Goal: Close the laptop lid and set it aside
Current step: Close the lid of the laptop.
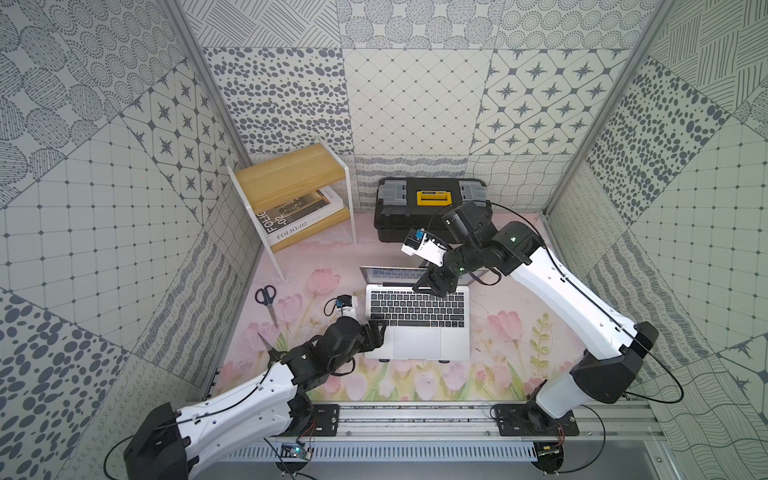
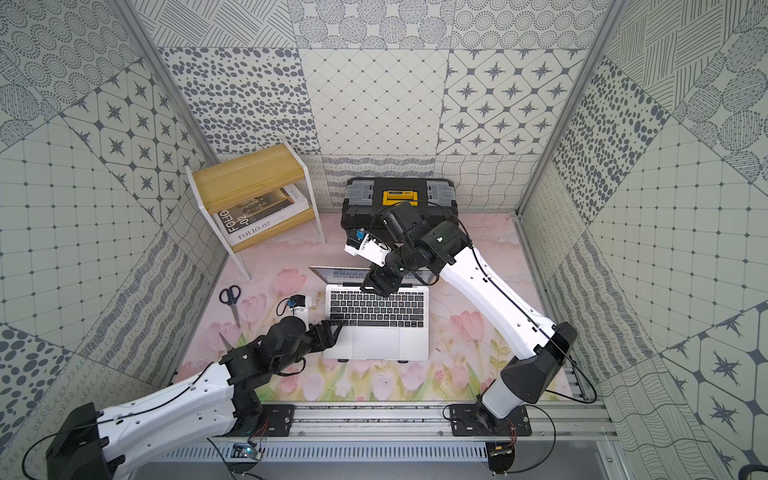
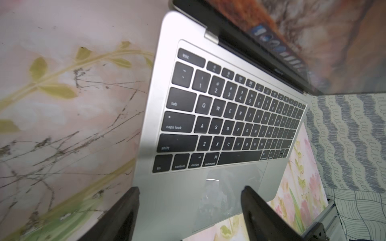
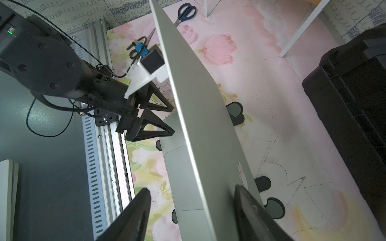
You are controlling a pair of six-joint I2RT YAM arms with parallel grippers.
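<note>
Open laptop (image 1: 417, 328) sits mid-counter (image 1: 519, 365), keyboard toward the arm bases. The laptop lid (image 1: 390, 273) is up, not closed. At its top edge is the right end effector (image 4: 192, 187), jaws apart, one finger on each side of the panel, no clamp visible. Over the base's front-left corner is the left end effector (image 3: 188, 189), wide open, one finger above the trackpad, gripping nothing. Black toolbox (image 1: 430, 208) behind the laptop, scissors (image 1: 268, 303) well off to the left.
</note>
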